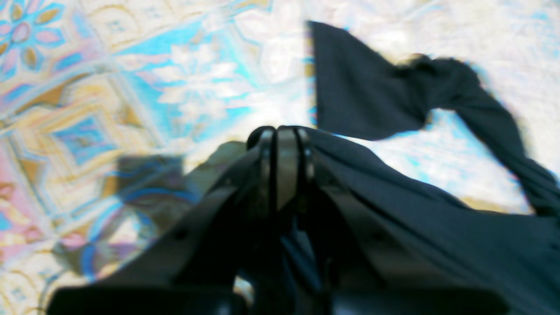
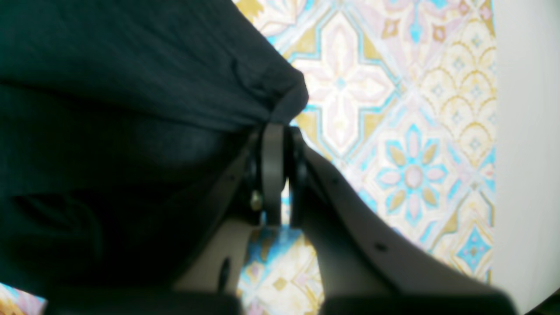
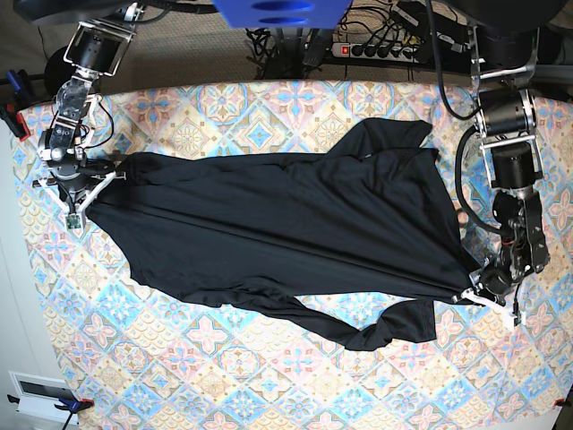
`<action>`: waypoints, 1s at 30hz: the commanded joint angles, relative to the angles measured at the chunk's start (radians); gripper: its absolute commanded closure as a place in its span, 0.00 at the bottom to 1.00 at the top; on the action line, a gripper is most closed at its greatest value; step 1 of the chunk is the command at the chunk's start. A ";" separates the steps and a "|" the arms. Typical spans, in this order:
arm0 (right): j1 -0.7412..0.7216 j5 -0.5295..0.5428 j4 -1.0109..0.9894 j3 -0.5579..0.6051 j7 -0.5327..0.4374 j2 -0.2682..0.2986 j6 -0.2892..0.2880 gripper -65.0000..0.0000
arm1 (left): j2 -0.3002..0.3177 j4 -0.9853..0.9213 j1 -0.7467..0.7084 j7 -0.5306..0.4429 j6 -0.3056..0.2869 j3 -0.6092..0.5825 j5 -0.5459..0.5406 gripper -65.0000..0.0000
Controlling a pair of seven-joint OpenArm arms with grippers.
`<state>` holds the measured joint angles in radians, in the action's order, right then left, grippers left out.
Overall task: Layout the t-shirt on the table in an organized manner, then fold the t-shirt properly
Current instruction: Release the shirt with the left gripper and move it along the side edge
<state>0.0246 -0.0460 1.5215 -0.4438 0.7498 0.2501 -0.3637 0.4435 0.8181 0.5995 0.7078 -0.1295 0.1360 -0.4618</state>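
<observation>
The black t-shirt (image 3: 286, 224) lies stretched across the patterned table (image 3: 269, 385) between my two grippers. My right gripper (image 3: 109, 176), at the left of the base view, is shut on one corner of it; the right wrist view shows the jaws (image 2: 283, 131) pinching bunched fabric (image 2: 175, 87). My left gripper (image 3: 467, 292), at the right of the base view, is shut on the opposite corner. The left wrist view shows its jaws (image 1: 284, 133) closed, with cloth (image 1: 437, 218) trailing right. One sleeve (image 3: 385, 327) lies twisted toward the front, also seen in the left wrist view (image 1: 363, 87). The other sleeve (image 3: 394, 134) is folded at the back.
A power strip and cables (image 3: 385, 45) lie beyond the table's far edge. A blue part (image 3: 277, 11) hangs over the back middle. The table's edge (image 2: 494, 131) is close beside my right gripper, with a white surface (image 2: 525, 131) past it. A white box (image 3: 40, 394) sits at the front left.
</observation>
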 commanded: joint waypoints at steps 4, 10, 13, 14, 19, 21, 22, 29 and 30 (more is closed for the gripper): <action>-0.010 -0.005 0.063 -0.003 -0.016 0.008 0.005 1.00 | 0.021 -0.098 0.115 -0.135 0.009 0.001 0.080 0.98; -0.007 -0.004 0.118 0.081 -0.016 0.008 0.004 1.00 | 0.001 -0.190 0.201 -0.256 0.009 0.001 0.174 0.77; -0.007 -0.004 0.136 0.110 -0.016 0.008 0.004 1.00 | -0.012 -0.194 0.231 -0.267 0.009 0.001 0.229 0.65; -0.007 -0.004 0.141 0.121 -0.016 0.008 0.004 1.00 | -0.013 -0.194 0.234 -0.268 0.009 0.001 0.240 0.60; -0.008 -0.004 0.149 0.161 -0.016 0.008 0.004 1.00 | -0.024 -0.188 0.253 -0.215 0.009 0.001 0.239 0.48; -0.010 -0.004 0.149 0.161 -0.016 0.008 0.004 1.00 | -0.024 -0.188 0.250 -0.158 0.008 0.004 0.239 0.50; -0.010 -0.004 0.147 0.161 -0.016 0.008 0.004 1.00 | -0.024 -0.188 0.239 -0.135 0.008 0.006 0.237 0.51; -0.012 -0.004 0.147 0.161 -0.016 0.008 0.004 1.00 | -0.024 -0.026 0.017 -0.101 0.006 0.003 0.156 0.62; -0.012 -0.004 0.147 0.161 -0.016 0.008 0.004 1.00 | -0.025 -0.026 0.009 -0.103 0.006 0.003 0.156 0.63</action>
<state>0.0284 -0.0528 1.6497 -0.2775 0.7532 0.2440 -0.3649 0.4038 0.7700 0.5598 0.6373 -0.1173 0.1360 -0.2932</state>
